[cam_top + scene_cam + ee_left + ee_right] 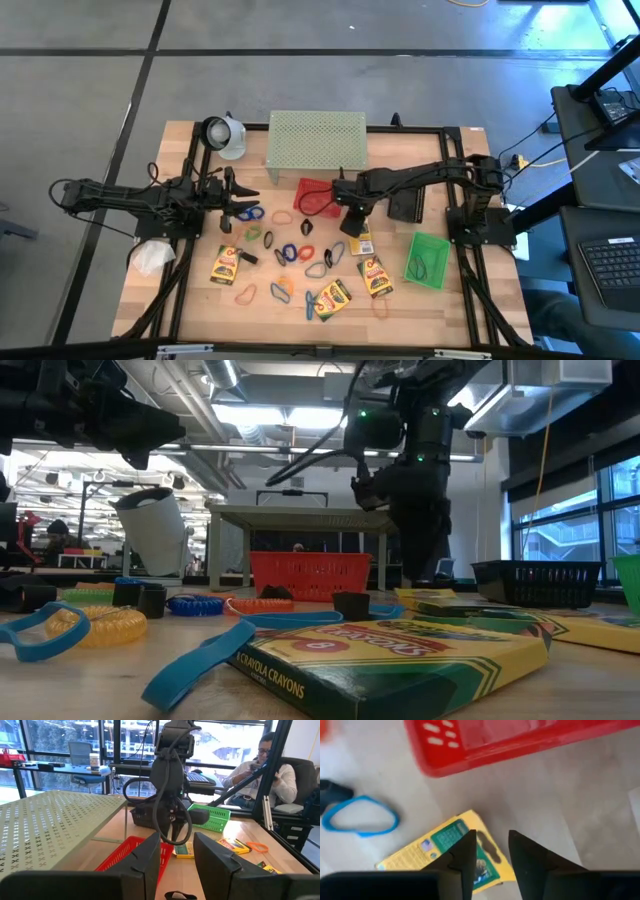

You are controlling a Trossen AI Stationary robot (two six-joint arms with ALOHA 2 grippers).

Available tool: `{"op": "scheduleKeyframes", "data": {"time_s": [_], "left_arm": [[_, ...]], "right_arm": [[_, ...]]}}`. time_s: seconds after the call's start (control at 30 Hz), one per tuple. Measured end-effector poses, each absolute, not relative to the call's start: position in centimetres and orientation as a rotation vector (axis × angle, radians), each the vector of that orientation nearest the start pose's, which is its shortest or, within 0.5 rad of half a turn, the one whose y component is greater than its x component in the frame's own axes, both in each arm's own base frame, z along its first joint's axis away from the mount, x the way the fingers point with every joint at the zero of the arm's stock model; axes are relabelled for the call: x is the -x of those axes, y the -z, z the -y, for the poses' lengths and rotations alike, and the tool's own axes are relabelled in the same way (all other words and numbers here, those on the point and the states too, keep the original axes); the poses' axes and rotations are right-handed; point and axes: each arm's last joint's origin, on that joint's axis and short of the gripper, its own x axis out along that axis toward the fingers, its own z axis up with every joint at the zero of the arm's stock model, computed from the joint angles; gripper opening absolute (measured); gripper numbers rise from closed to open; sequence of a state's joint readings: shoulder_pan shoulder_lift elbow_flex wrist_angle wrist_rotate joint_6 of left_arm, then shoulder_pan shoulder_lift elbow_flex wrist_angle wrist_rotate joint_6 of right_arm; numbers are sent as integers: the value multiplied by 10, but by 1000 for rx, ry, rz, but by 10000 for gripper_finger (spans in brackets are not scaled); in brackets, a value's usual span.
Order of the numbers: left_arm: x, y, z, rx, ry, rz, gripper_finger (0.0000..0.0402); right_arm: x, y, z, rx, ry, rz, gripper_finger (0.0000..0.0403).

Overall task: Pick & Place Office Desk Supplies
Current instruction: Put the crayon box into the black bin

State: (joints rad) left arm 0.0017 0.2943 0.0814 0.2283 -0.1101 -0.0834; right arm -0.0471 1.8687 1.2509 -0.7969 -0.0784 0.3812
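Several yellow-and-green crayon boxes (228, 265) (374, 275) (333, 298) lie flat on the wooden table among small loops and clips in blue (290, 255), orange (283, 215) and black. My right gripper (355, 228) points straight down over one end of another crayon box (445, 852), just in front of the red basket (318, 197). Its fingers (465, 855) are open; the box's end and bare table show in the gap between them. My left gripper (243, 200) waits at the table's left, level, open (177, 857), nothing between its fingers.
A pale green perforated shelf (316, 140) stands at the far edge behind the red basket. A green basket (428, 260) sits at the right, a white lamp (225, 135) at the far left, a white wad (152, 257) at the left edge. A person (270, 775) sits beyond the table.
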Motion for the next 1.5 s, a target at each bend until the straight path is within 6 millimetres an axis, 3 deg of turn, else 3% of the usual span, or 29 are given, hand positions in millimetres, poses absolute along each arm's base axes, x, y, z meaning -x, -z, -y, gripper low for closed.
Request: {"op": "scheduleKeyframes", "data": {"time_s": [0.53,1.1,1.5], "left_arm": [[-116,-188,-3,84,-111,20,112],[-116,-188,-3,75,-111,19,112],[-116,-188,-3,75,-87,18,112]], "right_arm": [[-342,-168,29,-317,88,-1452,184],[-340,-160,37,-400,40,-1420,182],[-345,-137,37,-436,-1,-1476,182]]}}
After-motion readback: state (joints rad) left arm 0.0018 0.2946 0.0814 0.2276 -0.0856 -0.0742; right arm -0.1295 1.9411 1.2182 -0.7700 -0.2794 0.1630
